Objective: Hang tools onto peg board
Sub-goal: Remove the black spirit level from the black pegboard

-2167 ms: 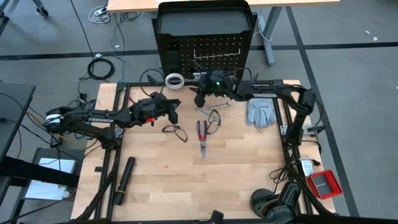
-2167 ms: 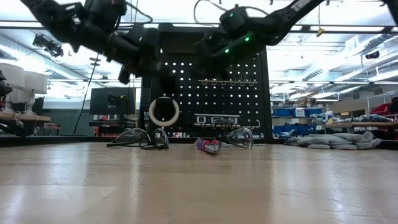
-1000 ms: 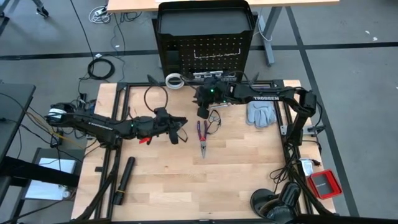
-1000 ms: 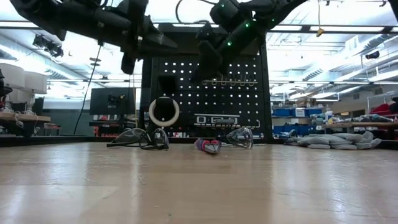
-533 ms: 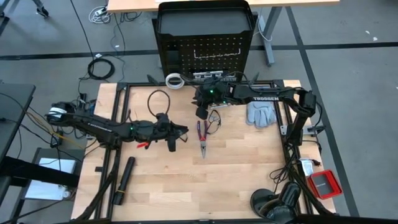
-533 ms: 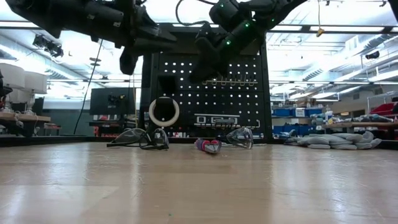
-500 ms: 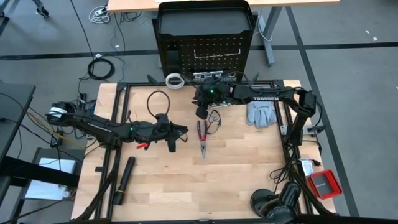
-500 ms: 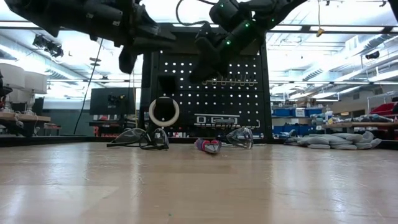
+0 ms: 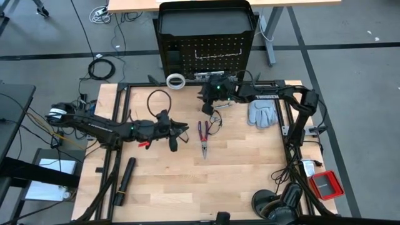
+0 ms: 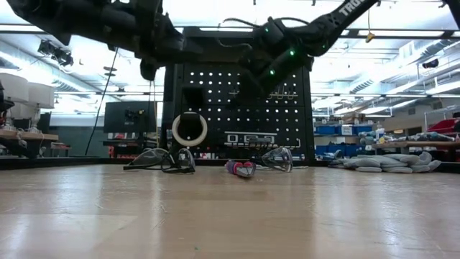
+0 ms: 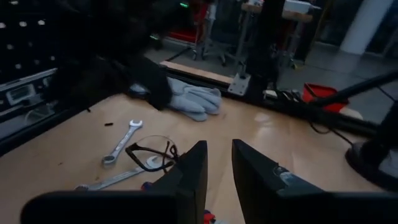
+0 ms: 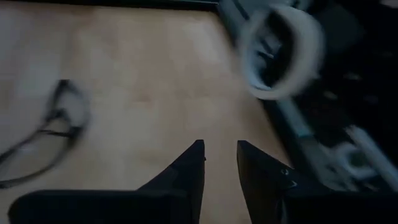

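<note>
We see the peg board (image 9: 206, 47) standing upright at the table's (image 9: 237, 169) 12 o'clock edge, its hooded shelf on top. A white tape ring (image 9: 175, 80) sits at the board's foot, toward 11 o'clock, and in the low view it hangs against the panel's lower left. A black strip with white squares (image 10: 250, 139) lies along the board's base.

Our left gripper (image 9: 173, 133) hovers above the table at about 9 o'clock of centre, over one pair of glasses (image 10: 162, 160). Its fingers (image 11: 190, 177) stand slightly apart with a narrow gap and pinch nothing. Ahead of them in the left wrist view lie a second pair of glasses (image 11: 152, 155), a silver wrench (image 11: 122, 140) and grey gloves (image 11: 186, 99).

Our right gripper (image 12: 217, 163) is near the board's base at 12 o'clock, just right of the tape. Its fingers (image 12: 254, 171) are also a little apart and hold nothing.

The pliers (image 9: 203, 134) lie flat near the centre, between the two grippers, handles toward 12 o'clock. The gloves rest at 2 o'clock. A long black cylinder (image 9: 127, 172) lies at 8 o'clock.
</note>
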`<state>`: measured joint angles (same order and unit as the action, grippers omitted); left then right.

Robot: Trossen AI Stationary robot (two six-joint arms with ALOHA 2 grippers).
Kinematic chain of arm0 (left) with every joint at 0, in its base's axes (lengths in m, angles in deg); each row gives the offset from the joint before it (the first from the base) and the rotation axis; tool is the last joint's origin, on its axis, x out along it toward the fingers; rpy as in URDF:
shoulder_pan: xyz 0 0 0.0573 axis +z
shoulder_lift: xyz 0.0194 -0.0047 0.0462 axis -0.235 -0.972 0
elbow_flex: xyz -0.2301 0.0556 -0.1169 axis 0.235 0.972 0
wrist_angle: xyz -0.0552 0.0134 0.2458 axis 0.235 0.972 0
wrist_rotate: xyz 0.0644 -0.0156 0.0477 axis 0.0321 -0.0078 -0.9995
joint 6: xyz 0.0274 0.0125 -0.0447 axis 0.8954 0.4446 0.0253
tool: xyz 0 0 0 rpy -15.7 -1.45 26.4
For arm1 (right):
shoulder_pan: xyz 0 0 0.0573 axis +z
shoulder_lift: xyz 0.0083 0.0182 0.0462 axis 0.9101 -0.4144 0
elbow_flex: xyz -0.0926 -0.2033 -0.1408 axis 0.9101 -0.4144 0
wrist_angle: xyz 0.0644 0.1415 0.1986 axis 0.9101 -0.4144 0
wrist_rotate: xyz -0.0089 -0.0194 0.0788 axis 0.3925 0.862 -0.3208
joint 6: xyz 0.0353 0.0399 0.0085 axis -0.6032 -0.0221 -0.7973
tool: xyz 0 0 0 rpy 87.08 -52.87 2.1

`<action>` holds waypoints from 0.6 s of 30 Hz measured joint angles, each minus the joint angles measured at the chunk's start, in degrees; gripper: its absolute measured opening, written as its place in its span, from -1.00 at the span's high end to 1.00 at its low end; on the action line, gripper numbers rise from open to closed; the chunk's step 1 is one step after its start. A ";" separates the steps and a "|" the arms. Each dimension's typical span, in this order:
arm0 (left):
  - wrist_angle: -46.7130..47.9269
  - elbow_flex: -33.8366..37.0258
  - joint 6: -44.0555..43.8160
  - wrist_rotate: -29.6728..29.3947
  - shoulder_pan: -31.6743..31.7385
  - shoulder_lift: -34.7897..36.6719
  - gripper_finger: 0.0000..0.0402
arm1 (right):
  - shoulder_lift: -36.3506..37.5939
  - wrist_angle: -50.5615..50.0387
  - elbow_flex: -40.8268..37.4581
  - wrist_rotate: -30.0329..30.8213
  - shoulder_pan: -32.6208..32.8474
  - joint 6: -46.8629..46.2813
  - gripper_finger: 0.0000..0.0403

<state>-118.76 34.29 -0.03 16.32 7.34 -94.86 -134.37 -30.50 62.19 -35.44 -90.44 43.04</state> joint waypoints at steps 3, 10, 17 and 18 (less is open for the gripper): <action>-0.86 1.33 2.17 4.53 3.20 0.05 0.61 | -0.23 -0.63 -0.27 1.77 -2.26 0.69 0.44; -8.17 7.90 1.85 18.01 14.28 0.05 0.61 | -2.13 0.65 0.25 5.97 -3.02 2.60 0.25; -16.39 13.55 0.37 26.74 23.80 0.05 0.61 | -5.32 -2.44 6.60 8.59 -2.19 3.65 0.13; -16.46 13.83 0.36 27.50 24.75 0.03 0.61 | -5.87 -3.20 8.08 8.51 -2.21 3.68 0.12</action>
<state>-135.23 48.12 0.33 43.82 32.10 -94.83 -140.24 -33.70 70.27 -26.93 -92.65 46.72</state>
